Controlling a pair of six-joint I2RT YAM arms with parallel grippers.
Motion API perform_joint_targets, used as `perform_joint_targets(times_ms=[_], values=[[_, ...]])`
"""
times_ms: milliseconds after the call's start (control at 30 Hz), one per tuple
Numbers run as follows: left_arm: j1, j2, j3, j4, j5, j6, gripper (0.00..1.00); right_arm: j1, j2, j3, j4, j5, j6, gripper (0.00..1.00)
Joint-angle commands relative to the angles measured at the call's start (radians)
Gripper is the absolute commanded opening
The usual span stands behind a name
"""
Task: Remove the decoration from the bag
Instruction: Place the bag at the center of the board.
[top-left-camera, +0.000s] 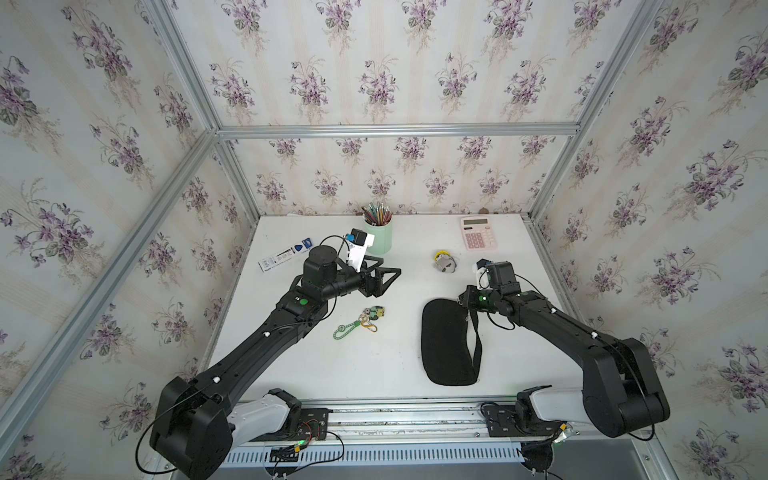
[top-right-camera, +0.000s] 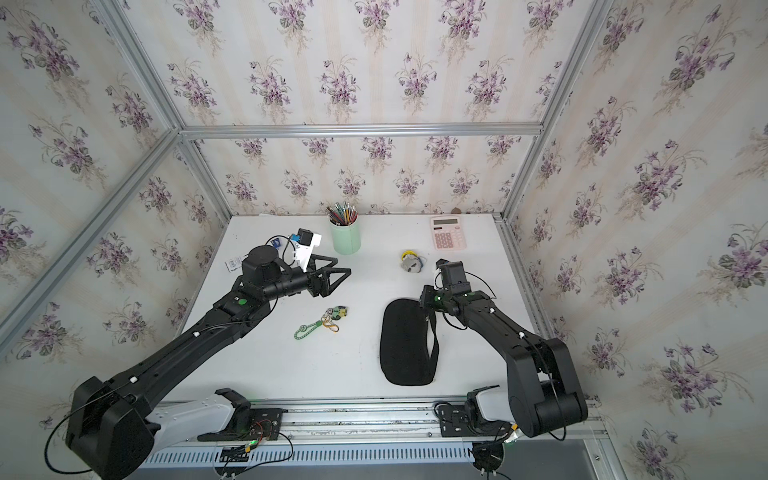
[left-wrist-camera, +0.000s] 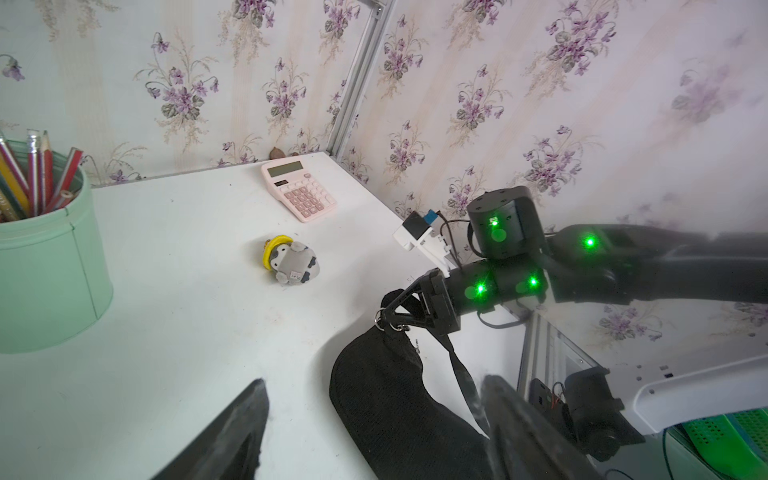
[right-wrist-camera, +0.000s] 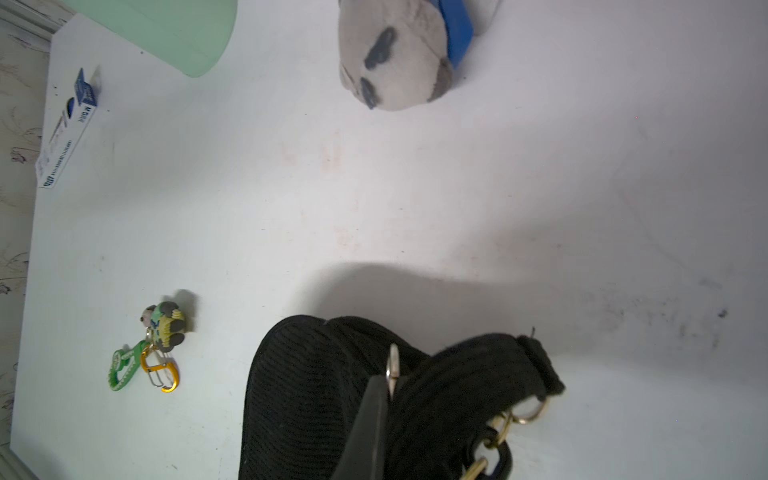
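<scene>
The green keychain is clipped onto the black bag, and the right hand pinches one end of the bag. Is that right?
Not clipped: the green keychain lies loose on the table, apart from the black bag, as both top views show. The right hand does pinch one end of the bag.

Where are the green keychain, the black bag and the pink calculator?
green keychain (top-left-camera: 362, 321): in a top view, its rings
black bag (top-left-camera: 446, 343): in a top view, fabric body
pink calculator (top-left-camera: 478, 240): in a top view, its keypad
</scene>
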Motion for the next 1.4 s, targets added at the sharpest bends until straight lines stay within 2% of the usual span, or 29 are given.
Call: perform_joint_targets(times_ms=[0,233,500,667,800,833,933,1033,1133,1233,1367], values=[[0.002,-0.012,-0.008,0.106,0.077,0.021,0.82,-0.004,0.021,-0.007,0.039,0.009,0.008,0.04],[0.001,-0.012,0.008,0.077,0.074,0.064,0.83,0.0,0.136,0.049,0.136,-0.068,0.051,0.04],[0.007,-0.014,-0.007,0.059,0.013,0.103,0.83,0.092,0.246,0.139,0.179,-0.081,0.102,0.05],[0.018,-0.011,-0.024,0.061,-0.09,0.13,0.83,0.101,0.258,0.179,0.165,-0.057,0.095,0.17],[0.022,-0.017,-0.045,0.059,-0.26,0.177,0.84,0.08,0.227,0.233,0.114,-0.026,0.057,0.36],[0.022,-0.021,-0.05,0.057,-0.324,0.191,0.84,0.07,0.214,0.243,0.106,-0.02,0.049,0.43],[0.022,-0.031,-0.068,0.057,-0.55,0.249,0.84,0.029,0.165,0.262,0.084,0.014,0.024,0.57],[0.028,-0.025,-0.085,0.062,-0.802,0.317,0.85,-0.014,0.111,0.264,0.085,0.055,0.001,0.64],[0.04,-0.009,-0.133,0.141,-0.982,0.394,0.85,-0.044,0.058,0.246,0.123,0.114,-0.019,0.69],[0.058,0.012,-0.18,0.229,-1.058,0.445,0.85,-0.053,0.024,0.225,0.159,0.161,-0.038,0.75],[0.071,0.026,-0.214,0.26,-1.064,0.45,0.85,-0.057,0.021,0.217,0.163,0.172,-0.046,0.77]])
